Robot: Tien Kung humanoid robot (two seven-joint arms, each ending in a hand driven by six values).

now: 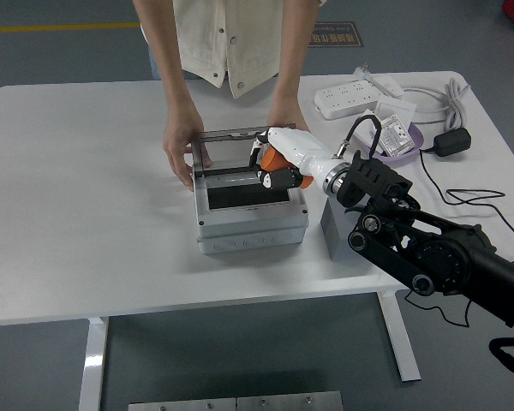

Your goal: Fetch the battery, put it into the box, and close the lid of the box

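Observation:
The grey box (251,224) stands mid-table with its smoky clear lid (240,147) raised upright at the back. My right hand (272,166) hovers over the box's open right half, fingers curled around the orange battery (273,160). A person at the far side steadies the box with one hand (180,154) on its left rear corner; the other hand (281,116) is behind the lid on the right. The grey holder block (335,229) that had the battery sits right of the box, mostly hidden by my forearm. No left arm shows.
A white power strip (353,94), a purple tray (397,137) with packets and a black adapter (453,140) with cables lie at the back right. My black right arm (428,253) crosses the table's right front.

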